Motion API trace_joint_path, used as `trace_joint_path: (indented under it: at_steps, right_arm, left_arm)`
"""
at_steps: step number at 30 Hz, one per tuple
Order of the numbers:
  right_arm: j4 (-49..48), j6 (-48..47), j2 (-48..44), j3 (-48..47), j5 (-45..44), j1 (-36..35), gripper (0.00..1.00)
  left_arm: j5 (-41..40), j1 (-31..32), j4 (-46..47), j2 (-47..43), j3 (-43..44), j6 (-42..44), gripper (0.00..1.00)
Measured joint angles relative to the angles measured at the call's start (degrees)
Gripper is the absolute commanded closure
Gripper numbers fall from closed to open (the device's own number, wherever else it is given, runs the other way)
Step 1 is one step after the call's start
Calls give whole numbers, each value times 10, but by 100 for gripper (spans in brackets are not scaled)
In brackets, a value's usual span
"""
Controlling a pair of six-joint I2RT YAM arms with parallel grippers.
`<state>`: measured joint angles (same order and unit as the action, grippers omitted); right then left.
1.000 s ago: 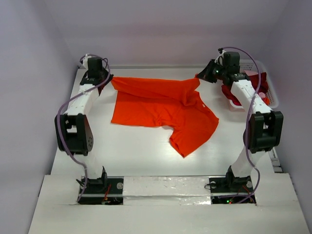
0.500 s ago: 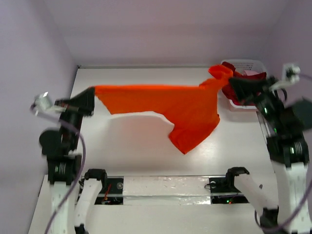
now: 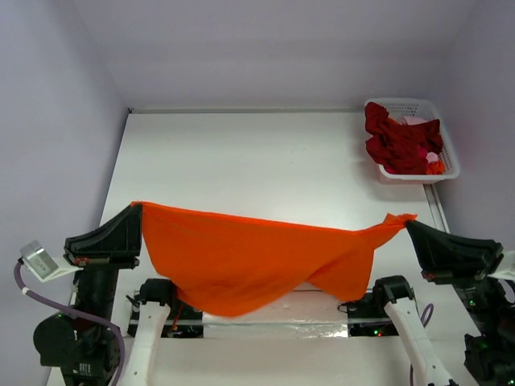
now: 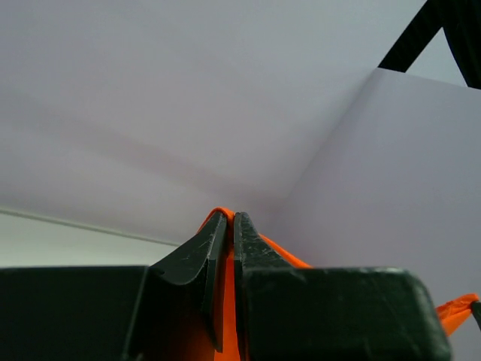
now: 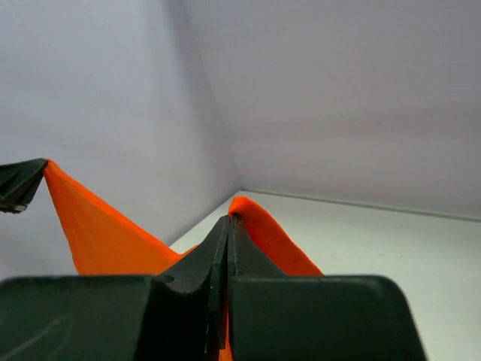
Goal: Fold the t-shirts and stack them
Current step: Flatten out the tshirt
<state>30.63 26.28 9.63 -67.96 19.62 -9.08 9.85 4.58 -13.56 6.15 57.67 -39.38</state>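
The bright orange t-shirt (image 3: pixel 249 261) hangs in the air, stretched between both grippers above the table's near edge. My left gripper (image 3: pixel 137 211) is shut on its left corner; in the left wrist view orange cloth (image 4: pixel 228 301) is pinched between the jaws of that gripper (image 4: pixel 228 218). My right gripper (image 3: pixel 409 222) is shut on the shirt's right corner, and its wrist view shows orange cloth (image 5: pixel 274 241) bulging past the tips of the gripper (image 5: pixel 228 219). The shirt's middle sags low over the arm bases. Dark red and pale pink t-shirts (image 3: pixel 398 143) lie heaped in the basket.
A white lattice basket (image 3: pixel 444 143) stands at the table's far right corner. The white table (image 3: pixel 241 161) stretches behind the hanging shirt, with walls close on the left, back and right. Both arm bases sit at the near edge, partly covered by the shirt.
Both arms have swung from the far side of the table back to the near edge, lifting the orange shirt off the table and stretching it in the air.
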Motion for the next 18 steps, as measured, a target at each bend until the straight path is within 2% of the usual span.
trace_joint_path:
  at_steps: [5,10,12,14,18]
  right_arm:
    - [-65,16,89,-26,-3,0,100]
    - [-153,12,300,-49,-9,0,100]
    - [-186,10,393,-47,-14,0,100]
    - [-212,11,482,-37,-21,0,100]
    - [-225,15,620,-24,-34,0,100]
  left_arm:
    - [-32,1,-2,66,71,19,100]
    - [-79,6,88,169,23,39,100]
    - [-92,0,130,261,-9,44,100]
    - [-67,-43,164,363,-34,39,100]
    - [-60,-89,167,550,-44,26,100]
